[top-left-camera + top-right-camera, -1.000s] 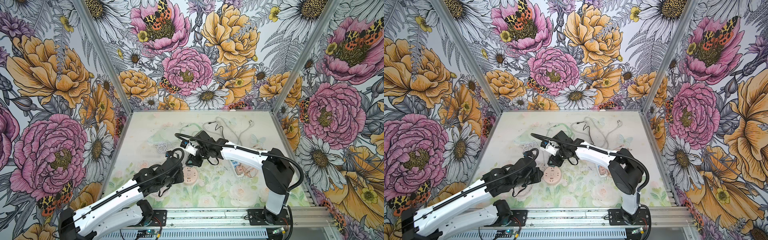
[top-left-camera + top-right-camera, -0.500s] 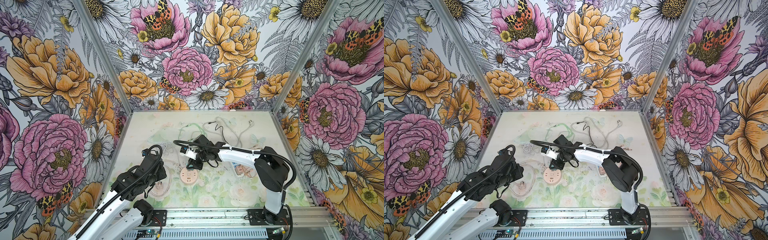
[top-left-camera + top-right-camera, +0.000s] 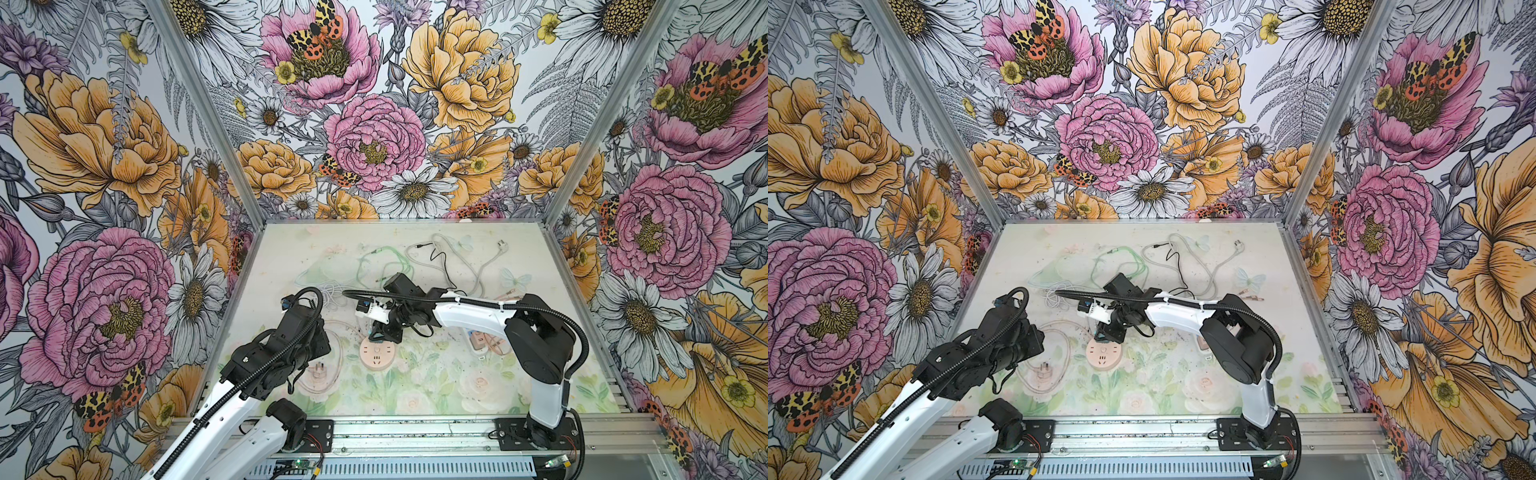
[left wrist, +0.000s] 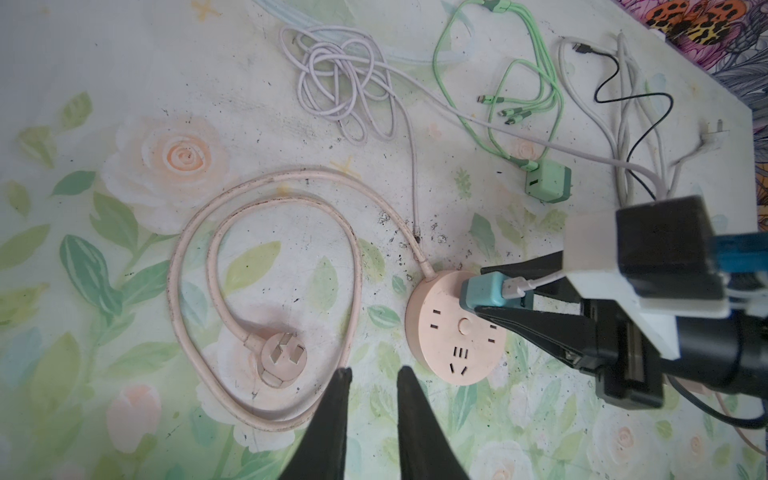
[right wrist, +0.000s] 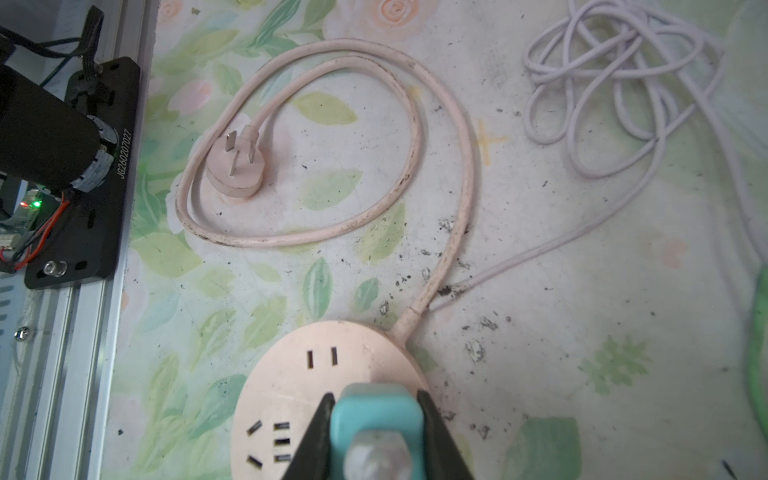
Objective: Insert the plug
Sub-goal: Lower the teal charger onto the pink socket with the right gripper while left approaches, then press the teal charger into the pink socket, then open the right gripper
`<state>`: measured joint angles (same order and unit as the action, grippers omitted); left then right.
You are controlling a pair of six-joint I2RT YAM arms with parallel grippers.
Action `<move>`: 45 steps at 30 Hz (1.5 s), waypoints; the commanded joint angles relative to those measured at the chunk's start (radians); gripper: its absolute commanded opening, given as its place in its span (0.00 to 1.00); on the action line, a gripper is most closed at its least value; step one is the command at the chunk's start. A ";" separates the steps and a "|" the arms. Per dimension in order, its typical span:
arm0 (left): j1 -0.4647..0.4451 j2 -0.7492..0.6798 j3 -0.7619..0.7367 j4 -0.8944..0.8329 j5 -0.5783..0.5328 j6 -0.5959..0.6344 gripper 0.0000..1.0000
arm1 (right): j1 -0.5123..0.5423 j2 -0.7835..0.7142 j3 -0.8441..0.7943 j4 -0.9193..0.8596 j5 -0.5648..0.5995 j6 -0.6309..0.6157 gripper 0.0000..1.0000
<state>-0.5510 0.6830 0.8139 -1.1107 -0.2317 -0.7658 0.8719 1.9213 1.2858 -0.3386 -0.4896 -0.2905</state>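
Teal plug [image 5: 376, 413] is clamped between the right end effector [image 5: 376, 419] fingers and set against the top face of the round pink socket hub [image 4: 455, 332] on the bench [image 4: 124, 62]. Left end effector [image 4: 370, 374] is seen empty, fingers slightly parted, above the bench beside the hub's pink three-pin plug [image 4: 280, 357]

A small teal charger plug [image 4: 482, 294] with a pale cable in its back stands on the top face of the round pink socket hub [image 4: 456, 336], near the hub's edge. The hub lies flat on the flowered table [image 4: 124, 75], its pink cord [image 4: 266, 199] looped beside it and ending in a three-pin plug [image 4: 281, 356] lying prongs up.
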 commanded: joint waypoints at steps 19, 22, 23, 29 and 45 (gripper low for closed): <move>0.006 0.021 0.027 0.033 0.062 0.017 0.23 | 0.009 0.084 -0.172 0.129 0.031 -0.042 0.00; -0.008 0.017 0.027 0.031 0.059 0.005 0.23 | 0.012 0.098 -0.187 0.125 0.072 -0.069 0.00; -0.013 0.011 0.026 0.032 0.055 -0.002 0.23 | 0.013 0.100 -0.196 0.124 0.091 -0.082 0.00; -0.040 -0.007 0.016 0.031 0.043 -0.033 0.24 | 0.018 0.106 -0.219 0.071 0.148 -0.114 0.00; -0.063 0.015 0.025 0.032 -0.013 -0.049 0.27 | 0.022 0.152 -0.169 -0.046 0.218 -0.096 0.00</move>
<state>-0.6067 0.6987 0.8146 -1.1011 -0.2024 -0.8120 0.9001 1.9583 1.1934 -0.0875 -0.4339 -0.4004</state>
